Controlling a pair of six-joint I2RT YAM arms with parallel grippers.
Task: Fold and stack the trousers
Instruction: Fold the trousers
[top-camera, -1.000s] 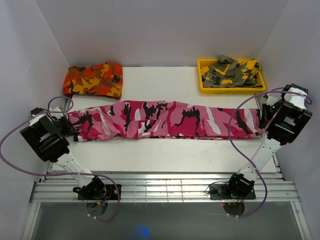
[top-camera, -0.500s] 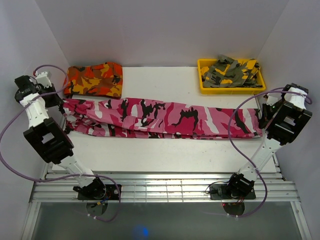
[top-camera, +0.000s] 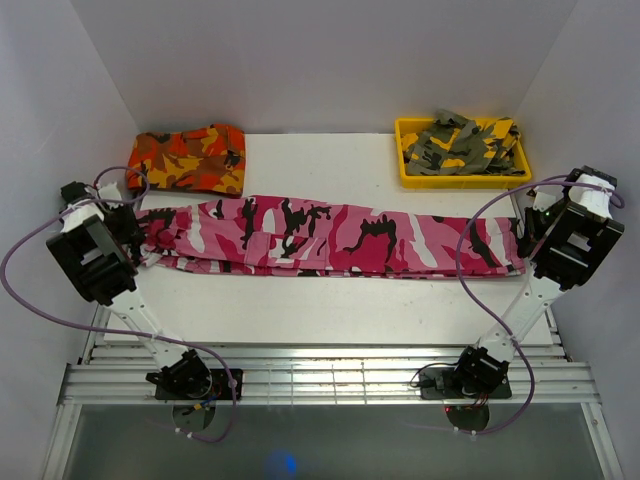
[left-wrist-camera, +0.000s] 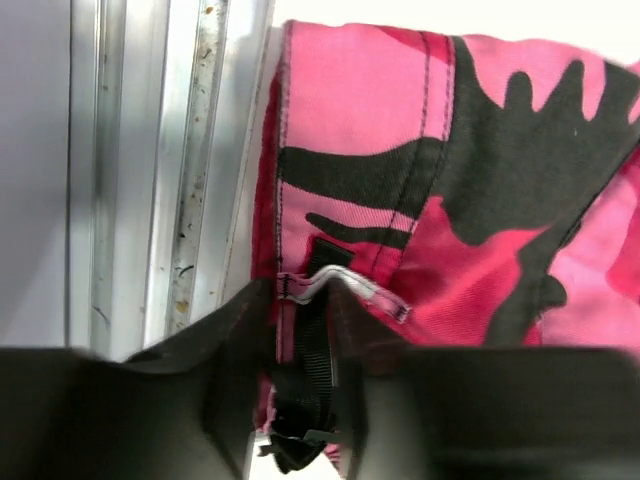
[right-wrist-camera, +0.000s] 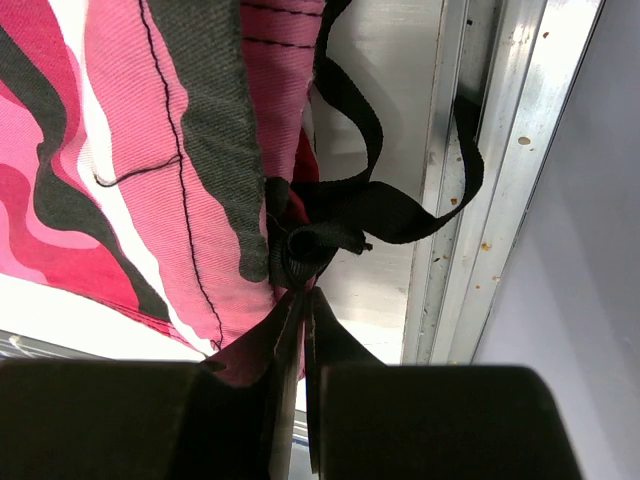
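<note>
Here, pink-and-black camouflage fabric trousers (top-camera: 330, 238) lie stretched nine to three o'clock.
Left gripper (left-wrist-camera: 298, 305) spread, right gripper (right-wrist-camera: 303, 300) pinching cloth; folding, stacking likely remain.

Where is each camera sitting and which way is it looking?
Top external: above and behind the bases, looking down on the table; both arms show.
Left wrist: on the left arm, looking past the left gripper at the trousers.
Right wrist: on the right arm, looking past the right gripper at the black strap.
Shared: all three show the trousers, each wrist view one end.
</note>
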